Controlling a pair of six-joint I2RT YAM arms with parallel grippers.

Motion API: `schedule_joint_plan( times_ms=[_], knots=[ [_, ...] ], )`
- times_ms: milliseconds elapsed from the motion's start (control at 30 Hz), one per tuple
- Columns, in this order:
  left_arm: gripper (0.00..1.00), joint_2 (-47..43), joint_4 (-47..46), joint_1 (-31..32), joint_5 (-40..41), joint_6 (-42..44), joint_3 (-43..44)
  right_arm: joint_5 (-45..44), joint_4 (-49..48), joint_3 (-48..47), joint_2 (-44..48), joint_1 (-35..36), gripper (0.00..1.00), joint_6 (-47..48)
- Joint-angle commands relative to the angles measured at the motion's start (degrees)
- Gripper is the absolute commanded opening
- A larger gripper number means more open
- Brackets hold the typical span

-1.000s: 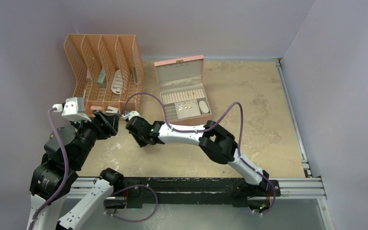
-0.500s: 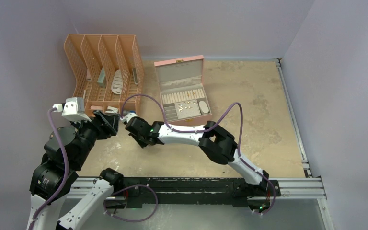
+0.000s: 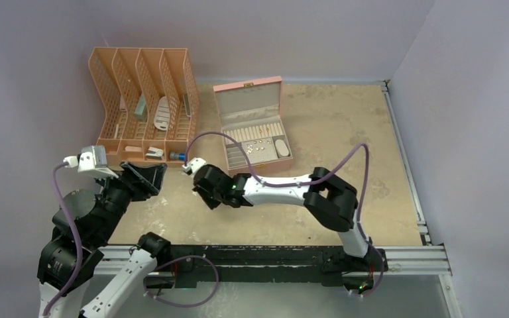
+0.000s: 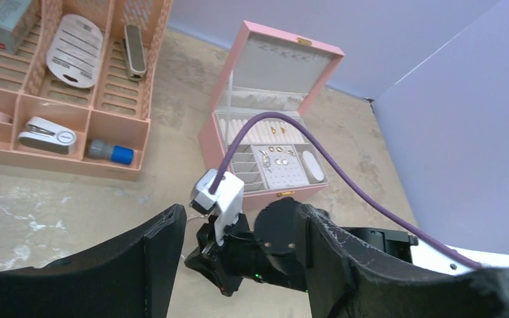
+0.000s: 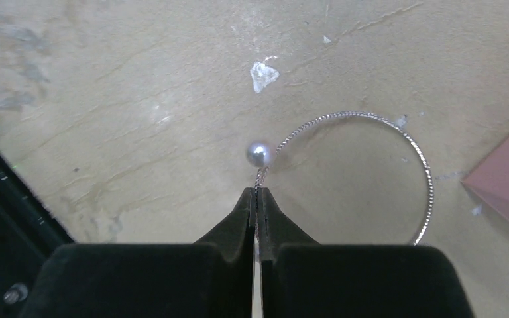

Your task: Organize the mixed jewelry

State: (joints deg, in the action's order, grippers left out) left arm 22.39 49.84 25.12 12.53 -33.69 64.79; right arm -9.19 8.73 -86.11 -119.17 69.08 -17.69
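Observation:
My right gripper (image 5: 256,192) is shut on a thin silver bangle (image 5: 428,179), pinching the wire just below its pearl-like bead (image 5: 259,154). The loop hangs out to the right, low over the tabletop. In the top view the right gripper (image 3: 207,197) is left of the open pink jewelry box (image 3: 246,99). Tiny gold pieces (image 4: 275,154) lie in the box's tray. My left gripper (image 3: 147,173) is open and empty, and it looks down at the right gripper from the left (image 4: 242,222).
A peach desk organizer (image 3: 142,99) stands at the back left with a stapler (image 3: 154,154) and a blue-capped item (image 3: 175,156) in its front bins. The right arm's purple cable (image 3: 222,136) arcs over the box. A corner of the box (image 5: 504,192) shows at the right.
The right gripper has moved right and a little nearer with the bangle pinched. The left gripper has barely moved.

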Motion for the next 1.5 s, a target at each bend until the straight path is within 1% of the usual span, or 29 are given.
schedule_joint_plan(
  times_ms=[0,100,267,333,400,533,700,833,1000,1167,1233,1267,1367,1467],
  knots=[
    [0.61,0.3,-0.8,-0.4,-2.8,-5.4,-0.8,1.7,-13.5,8.0,10.2,0.3,0.00,-0.7],
    [0.60,0.3,0.4,-0.4,-3.1,-9.8,-2.1,4.2,-19.7,14.6,16.2,0.4,0.00,-1.2],
    [0.60,1.3,6.1,-0.4,2.6,-21.7,-4.4,6.1,-27.1,23.2,24.6,0.4,0.00,-3.1],
    [0.61,2.1,6.1,-0.4,2.4,-23.9,-5.5,7.0,-30.5,26.9,27.8,0.3,0.00,-3.5],
    [0.61,3.2,4.4,-0.4,-0.2,-25.5,-7.3,8.4,-33.4,30.0,30.6,0.3,0.00,-3.6],
    [0.61,6.6,-0.7,-0.4,-7.8,-27.8,-12.2,9.1,-38.2,35.3,35.0,0.4,0.00,-3.9],
    [0.63,10.9,-9.0,-0.4,-15.5,-29.1,-19.2,10.5,-40.8,38.8,37.7,0.4,0.00,-3.3],
    [0.66,13.9,-14.3,-0.4,-18.1,-28.3,-21.2,12.1,-42.4,41.3,40.5,0.3,0.00,-1.9],
    [0.67,17.7,-15.9,-0.4,-18.5,-26.6,-24.6,12.7,-43.5,43.2,43.6,0.4,0.00,-0.2],
    [0.68,20.2,-22.1,-0.5,-24.2,-25.0,-27.5,14.1,-43.4,43.6,44.8,0.4,0.00,1.5],
    [0.64,21.2,-22.8,-0.4,-25.6,-24.2,-26.8,13.9,-43.3,43.7,44.9,0.4,0.00,1.9],
    [0.61,21.5,-23.0,-0.4,-26.2,-23.9,-26.3,13.6,-43.2,43.8,44.9,0.3,0.00,2.0],
    [0.46,21.6,-23.7,-0.4,-27.8,-22.9,-25.5,12.9,-43.0,43.8,44.6,0.4,0.00,2.2],
    [0.28,21.8,-25.0,-0.4,-30.0,-22.2,-25.7,12.6,-43.1,43.8,44.3,0.4,0.00,2.1]
  ],
)
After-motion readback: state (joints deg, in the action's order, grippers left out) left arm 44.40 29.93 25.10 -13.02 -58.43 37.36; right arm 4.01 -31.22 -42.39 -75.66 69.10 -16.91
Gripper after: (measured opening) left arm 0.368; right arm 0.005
